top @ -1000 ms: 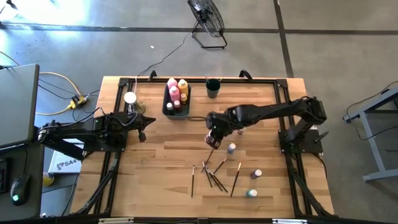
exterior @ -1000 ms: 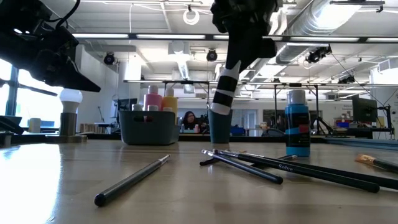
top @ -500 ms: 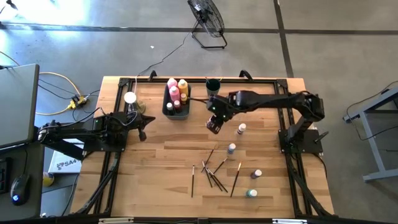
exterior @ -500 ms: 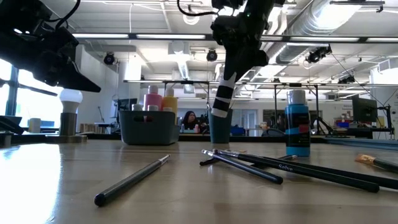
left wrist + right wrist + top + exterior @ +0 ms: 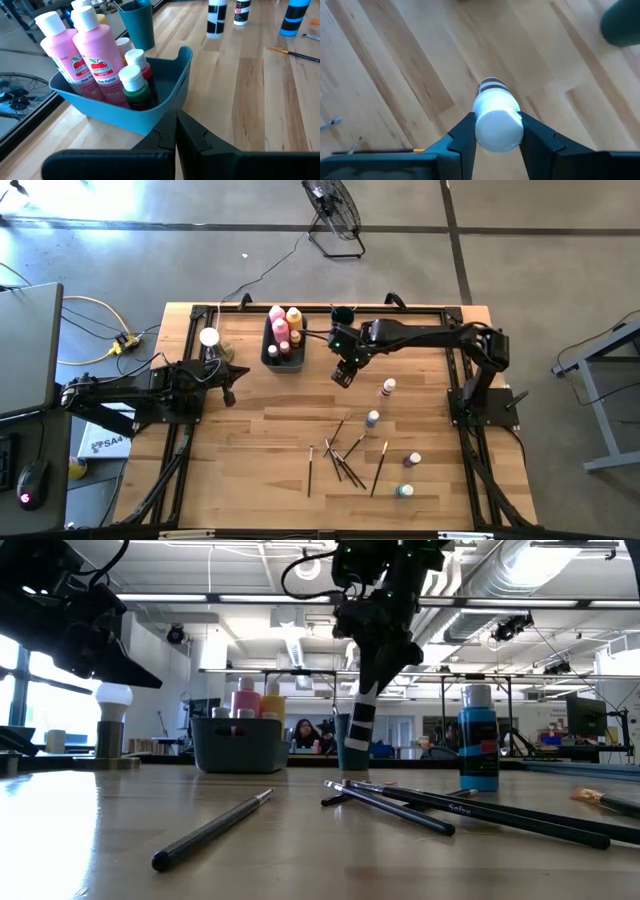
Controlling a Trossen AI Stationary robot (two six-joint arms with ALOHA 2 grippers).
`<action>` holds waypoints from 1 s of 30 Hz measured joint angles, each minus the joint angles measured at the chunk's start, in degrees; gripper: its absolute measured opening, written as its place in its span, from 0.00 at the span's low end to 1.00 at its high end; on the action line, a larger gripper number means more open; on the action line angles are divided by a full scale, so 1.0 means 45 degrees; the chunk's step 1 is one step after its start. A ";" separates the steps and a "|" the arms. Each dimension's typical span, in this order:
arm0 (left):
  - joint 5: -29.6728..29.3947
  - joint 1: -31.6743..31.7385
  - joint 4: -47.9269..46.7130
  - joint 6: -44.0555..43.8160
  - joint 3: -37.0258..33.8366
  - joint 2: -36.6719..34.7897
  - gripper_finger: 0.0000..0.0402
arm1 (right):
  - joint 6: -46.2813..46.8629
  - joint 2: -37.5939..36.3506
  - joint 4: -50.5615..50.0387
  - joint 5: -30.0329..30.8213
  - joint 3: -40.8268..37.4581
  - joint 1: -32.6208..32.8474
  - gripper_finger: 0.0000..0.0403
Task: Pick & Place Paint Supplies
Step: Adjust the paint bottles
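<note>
My right gripper [image 5: 345, 368] hangs over the middle of the table's far half, shut on a black-and-white striped paint bottle [image 5: 359, 728]. It is between the teal cup [image 5: 343, 317] and the loose bottles. A blue bin [image 5: 283, 342] at the far centre holds pink and yellow squeeze bottles [image 5: 95, 47] and small white-capped bottles standing upright. Several small bottles [image 5: 388, 388] stand on the table's right half, and several paintbrushes [image 5: 345, 455] lie flat near the front. My left gripper [image 5: 176, 131] rests shut at the table's left, pointing at the bin. My right gripper pinches the striped bottle at its white cap [image 5: 498, 131] between its two fingers [image 5: 462, 137]. The fingers come from above, slanting down. The bottle hangs below them, tilted, its striped body [image 5: 492, 88] clear of the table.
A white knob on a round tan base [image 5: 209, 338] stands left of the bin. A blue-labelled bottle [image 5: 478, 737] stands at the right in the low view. Bare wood lies between the bin and the loose bottles.
My right gripper has carried the striped bottle toward the table's far edge, nearer the teal cup and the bin, sinking a little. The bottle stays hanging, tilted and clear of the table.
</note>
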 joint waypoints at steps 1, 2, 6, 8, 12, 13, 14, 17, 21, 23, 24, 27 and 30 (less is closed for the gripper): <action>0.0000 0.0000 0.0000 -0.0003 0.0000 0.0002 0.00 | -0.0032 0.0095 -0.0034 -0.0070 0.0057 -0.0045 0.30; -0.0005 -0.0001 0.0000 -0.0003 0.0000 0.0001 0.00 | -0.0100 0.0181 -0.0068 -0.0096 0.0062 -0.0067 0.30; -0.0004 0.0000 -0.0005 -0.0003 0.0000 0.0002 0.00 | -0.0226 0.0482 -0.0494 -0.0356 0.0067 -0.0071 0.29; -0.0003 -0.0003 -0.0008 -0.0003 0.0000 0.0002 0.00 | -0.0180 0.0497 -0.0795 -0.0366 0.0062 -0.0019 0.29; 0.0000 -0.0004 -0.0031 -0.0003 0.0000 0.0002 0.00 | 0.0076 0.0477 -0.1064 -0.0370 0.0062 0.0110 0.30; 0.0002 -0.0002 -0.0039 -0.0003 0.0000 0.0000 0.00 | 0.0092 0.0477 -0.1165 -0.0386 0.0062 0.0141 0.30; 0.0000 0.0000 -0.0058 -0.0003 0.0000 0.0002 0.00 | 0.0094 0.0477 -0.1283 -0.0392 0.0062 0.0162 0.29; 0.0000 0.0000 -0.0148 -0.0003 0.0000 0.0002 0.00 | 0.0121 0.0477 -0.1465 -0.0392 0.0062 0.0232 0.29; 0.0000 -0.0005 -0.0311 -0.0003 0.0000 0.0002 0.00 | 0.0331 0.0477 -0.1504 -0.0325 0.0062 0.0374 0.30; -0.0002 0.0000 -0.0311 -0.0008 0.0000 -0.0003 0.00 | 0.0393 0.0477 -0.1591 -0.0364 0.0062 0.0390 0.30; 0.0000 0.0000 -0.0306 -0.0008 0.0000 0.0002 0.00 | 0.0390 0.0477 -0.1628 -0.0368 0.0062 0.0395 0.30; 0.0000 -0.0002 -0.0306 -0.0008 0.0000 0.0002 0.00 | 0.0395 0.0477 -0.1657 -0.0374 0.0062 0.0390 0.29; 0.0000 0.0000 -0.0306 -0.0080 0.0000 -0.0001 0.00 | 0.0479 0.0477 -0.1665 -0.0338 0.0062 0.0390 0.30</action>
